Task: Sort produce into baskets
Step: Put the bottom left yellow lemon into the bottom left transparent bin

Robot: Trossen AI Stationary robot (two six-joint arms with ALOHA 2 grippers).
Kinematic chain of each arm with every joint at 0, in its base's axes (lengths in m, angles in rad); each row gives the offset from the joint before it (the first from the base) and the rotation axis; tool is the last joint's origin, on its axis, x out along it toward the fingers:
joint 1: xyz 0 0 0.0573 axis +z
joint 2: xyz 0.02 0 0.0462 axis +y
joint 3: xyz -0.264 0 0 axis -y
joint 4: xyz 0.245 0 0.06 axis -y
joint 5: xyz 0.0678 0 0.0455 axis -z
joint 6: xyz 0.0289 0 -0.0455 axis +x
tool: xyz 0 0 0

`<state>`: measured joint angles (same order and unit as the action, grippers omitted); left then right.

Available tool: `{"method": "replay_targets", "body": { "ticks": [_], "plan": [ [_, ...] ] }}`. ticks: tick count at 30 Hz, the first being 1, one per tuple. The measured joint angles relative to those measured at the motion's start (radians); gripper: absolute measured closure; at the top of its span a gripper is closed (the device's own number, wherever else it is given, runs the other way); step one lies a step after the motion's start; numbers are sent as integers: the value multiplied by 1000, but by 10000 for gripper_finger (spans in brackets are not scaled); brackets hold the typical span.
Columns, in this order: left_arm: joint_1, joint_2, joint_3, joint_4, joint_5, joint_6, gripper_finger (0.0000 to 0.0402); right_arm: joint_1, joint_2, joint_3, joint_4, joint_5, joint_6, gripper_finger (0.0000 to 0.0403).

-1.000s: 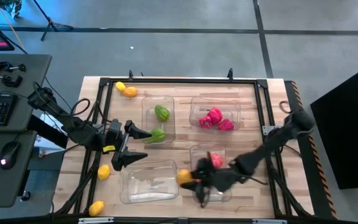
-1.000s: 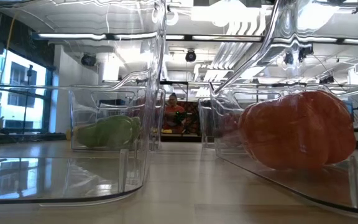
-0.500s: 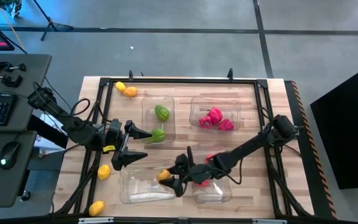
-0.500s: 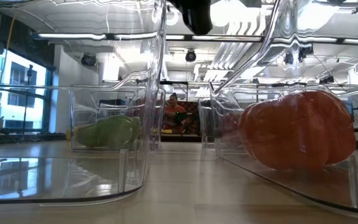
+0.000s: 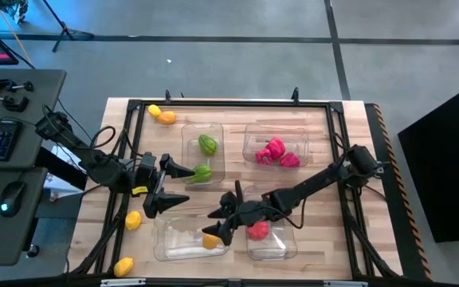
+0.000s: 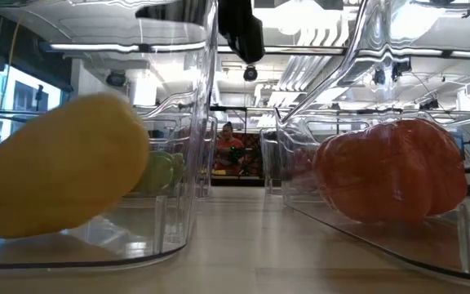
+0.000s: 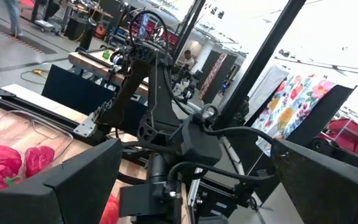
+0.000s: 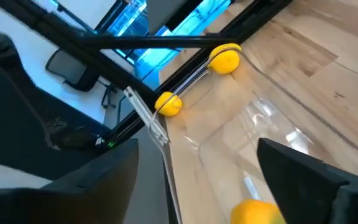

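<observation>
Near-left bin (image 5: 183, 237): right gripper (image 5: 220, 222) hangs spread over its right end; one orange fruit (image 5: 211, 240) inside there; its left part is open floor

No writing, label, brand, number or sign can be read in any of the views. The patterned cloth with coloured flowers (image 7: 289, 106) in the left wrist view carries only a print, no letters.
</observation>
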<state>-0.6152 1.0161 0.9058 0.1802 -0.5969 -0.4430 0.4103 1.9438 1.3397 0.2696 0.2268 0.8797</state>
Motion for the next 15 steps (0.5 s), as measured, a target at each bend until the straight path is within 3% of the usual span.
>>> {"method": "replay_targets", "body": {
  "ticks": [3,6,9,12,15],
  "plan": [
    [0,0,0,0,-17,1,2,-32,-34,0,-50,-65,3,52],
    [0,4,1,-2,-40,-16,2,-72,-108,1,-110,-165,-113,32],
    [3,15,3,-75,0,-137,2,-84,-207,3,-221,-174,-232,28],
    [14,26,3,-311,194,-397,2,-81,-311,3,-405,-110,-306,27],
    [-23,20,1,-547,257,-621,2,-70,-399,3,-606,33,-300,27]
  ]
}}
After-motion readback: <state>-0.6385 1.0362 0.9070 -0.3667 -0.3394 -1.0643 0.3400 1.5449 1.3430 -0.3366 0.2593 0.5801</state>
